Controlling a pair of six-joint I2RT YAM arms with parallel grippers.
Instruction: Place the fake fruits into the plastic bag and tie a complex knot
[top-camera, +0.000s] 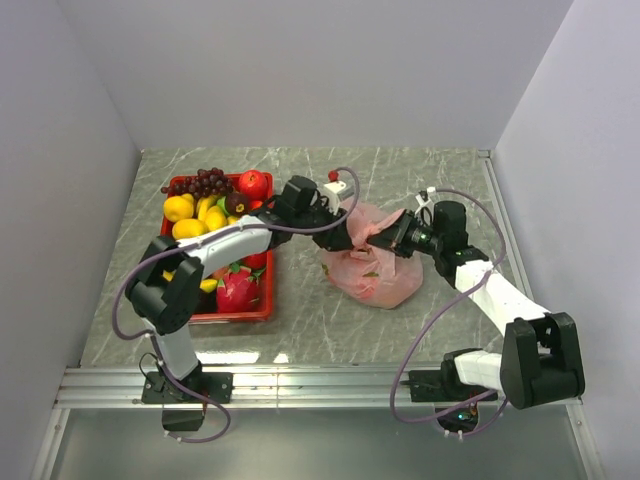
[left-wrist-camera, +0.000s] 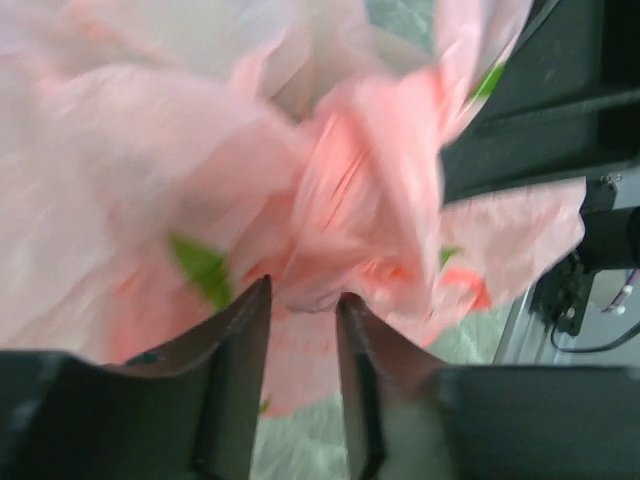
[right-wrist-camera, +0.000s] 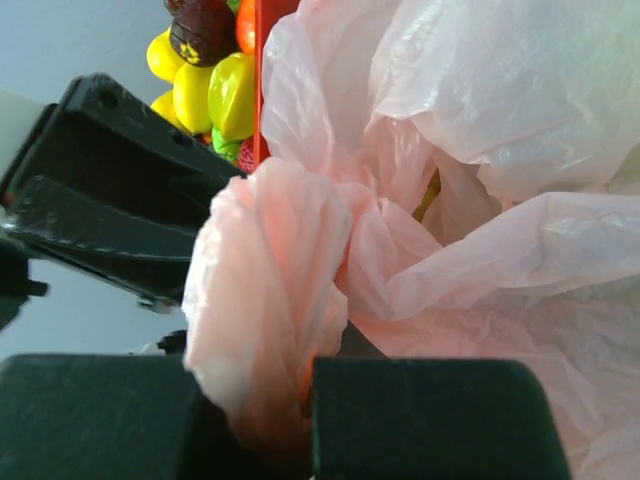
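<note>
The pink plastic bag (top-camera: 375, 275) lies on the marble table between both grippers, with fruit shapes showing faintly through it. My left gripper (top-camera: 345, 238) is at the bag's left top; in the left wrist view (left-wrist-camera: 303, 292) its jaws stand narrowly apart with a strand of pink film between them. My right gripper (top-camera: 388, 240) is at the bag's top right, shut on a twisted bunch of film in the right wrist view (right-wrist-camera: 262, 375). The gathered film (left-wrist-camera: 370, 200) also shows blurred in the left wrist view. More fake fruits (top-camera: 215, 215) lie in the tray.
A red tray (top-camera: 270, 290) stands left of the bag, holding grapes (top-camera: 200, 183), a red apple (top-camera: 253, 183), lemons (top-camera: 180, 208) and a dragon fruit (top-camera: 236, 288). Its edge (right-wrist-camera: 262, 60) and lemons (right-wrist-camera: 205, 95) show behind the left gripper's body (right-wrist-camera: 100, 190). Walls enclose the table.
</note>
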